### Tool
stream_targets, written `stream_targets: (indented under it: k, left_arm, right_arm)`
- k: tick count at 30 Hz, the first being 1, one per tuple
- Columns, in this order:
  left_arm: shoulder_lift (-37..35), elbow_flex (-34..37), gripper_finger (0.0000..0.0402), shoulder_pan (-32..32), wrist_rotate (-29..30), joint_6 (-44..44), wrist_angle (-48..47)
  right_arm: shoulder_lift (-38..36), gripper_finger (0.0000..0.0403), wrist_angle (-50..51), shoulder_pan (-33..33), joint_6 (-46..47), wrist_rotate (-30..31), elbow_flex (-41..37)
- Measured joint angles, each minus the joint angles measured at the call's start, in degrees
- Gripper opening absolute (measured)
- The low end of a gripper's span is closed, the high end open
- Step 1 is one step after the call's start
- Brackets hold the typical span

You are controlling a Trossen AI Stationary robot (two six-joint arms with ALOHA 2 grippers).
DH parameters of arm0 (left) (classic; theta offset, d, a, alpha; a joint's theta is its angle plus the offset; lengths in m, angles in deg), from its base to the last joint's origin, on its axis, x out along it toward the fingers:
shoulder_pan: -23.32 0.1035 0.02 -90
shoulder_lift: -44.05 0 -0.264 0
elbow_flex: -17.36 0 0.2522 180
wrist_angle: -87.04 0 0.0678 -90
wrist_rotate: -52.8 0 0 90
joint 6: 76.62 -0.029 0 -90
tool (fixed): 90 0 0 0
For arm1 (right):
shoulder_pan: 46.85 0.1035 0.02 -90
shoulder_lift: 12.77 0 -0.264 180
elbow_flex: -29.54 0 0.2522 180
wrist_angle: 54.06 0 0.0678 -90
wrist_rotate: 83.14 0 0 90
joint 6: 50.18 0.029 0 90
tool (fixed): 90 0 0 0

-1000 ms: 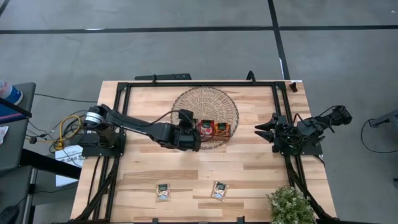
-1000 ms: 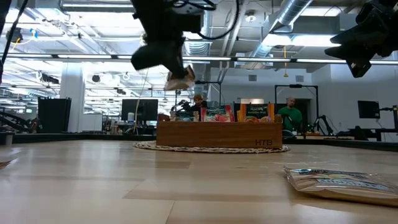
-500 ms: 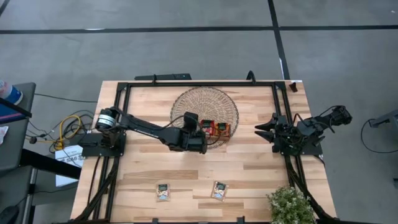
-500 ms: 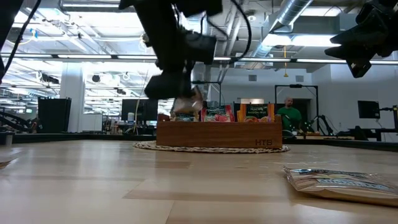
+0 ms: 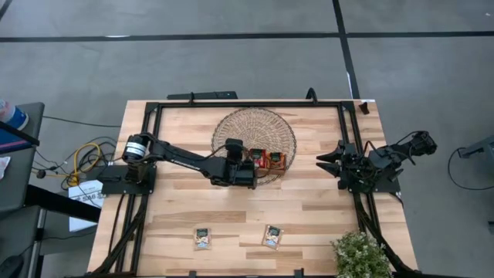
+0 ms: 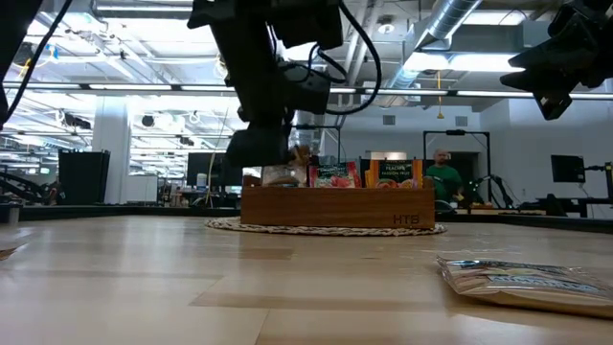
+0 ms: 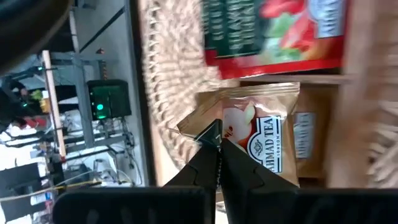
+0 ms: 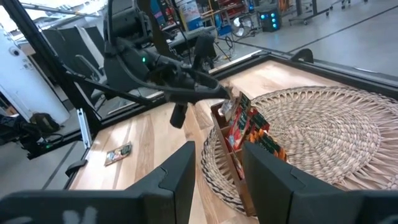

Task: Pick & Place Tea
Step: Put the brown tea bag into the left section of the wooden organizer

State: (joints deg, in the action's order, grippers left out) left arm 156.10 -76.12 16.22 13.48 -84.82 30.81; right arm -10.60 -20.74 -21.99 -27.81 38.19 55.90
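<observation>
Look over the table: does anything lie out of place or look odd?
Two tea sachets lie loose on the bare table near its front edge, far from the wooden tray on the wicker mat. The left gripper pinches another sachet by a corner, tilted, at the tray's end compartment.

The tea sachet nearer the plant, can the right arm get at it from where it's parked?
Probably yes: that tea sachet lies flat on open table with nothing near it, and the right tool waits empty at the table's right edge.
</observation>
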Motion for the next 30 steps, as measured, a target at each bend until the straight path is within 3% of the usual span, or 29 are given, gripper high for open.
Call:
stream_targets:
  k: [30]
  left_arm:
    - [3.98,0.00,0.0000,0.27,1.46,-1.40,0.58]
  right_arm:
    - [0.00,0.0123,-0.39,0.00,0.09,-0.02,0.00]
